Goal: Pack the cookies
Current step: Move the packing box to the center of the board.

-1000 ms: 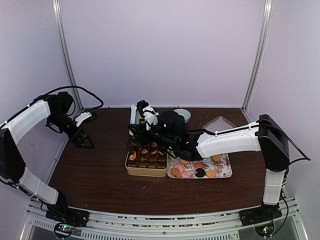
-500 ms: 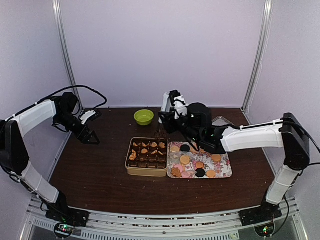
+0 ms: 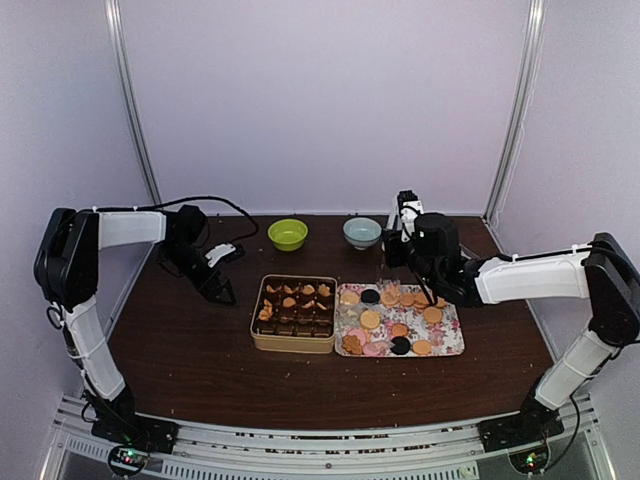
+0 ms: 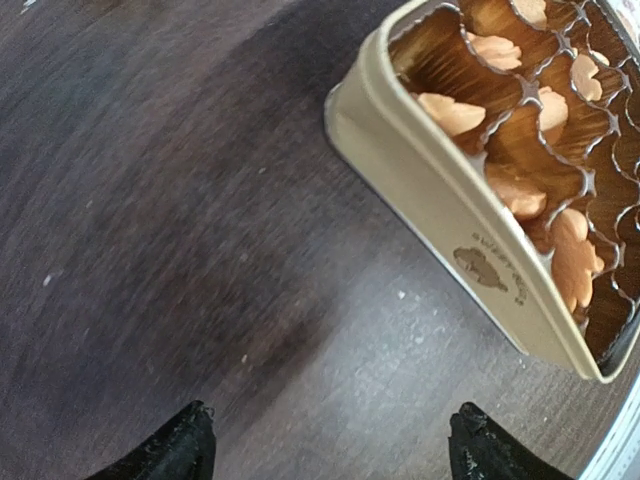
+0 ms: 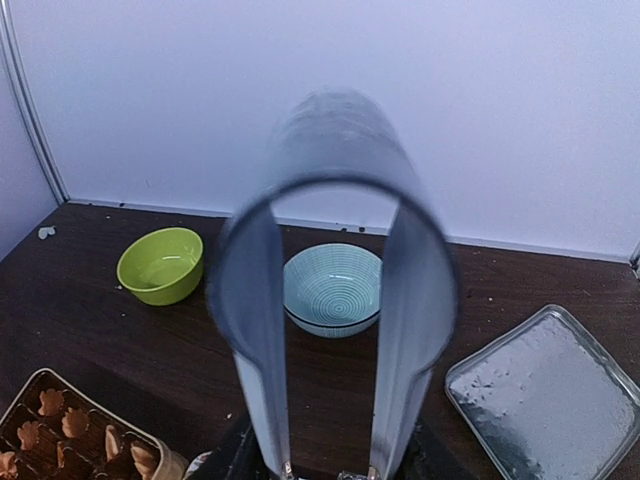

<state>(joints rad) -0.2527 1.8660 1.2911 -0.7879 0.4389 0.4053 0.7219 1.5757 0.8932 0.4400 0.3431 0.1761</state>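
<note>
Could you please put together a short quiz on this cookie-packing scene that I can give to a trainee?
1. True or false: the left gripper is shut on a cookie.
2. Of the tin, the floral tray and the green bowl, which holds the pink cookies? A tin, B floral tray, C green bowl.
3. Name the tool that the right gripper holds.

Key
1. False: it is open, with nothing between its fingers.
2. B.
3. The tongs.
</note>
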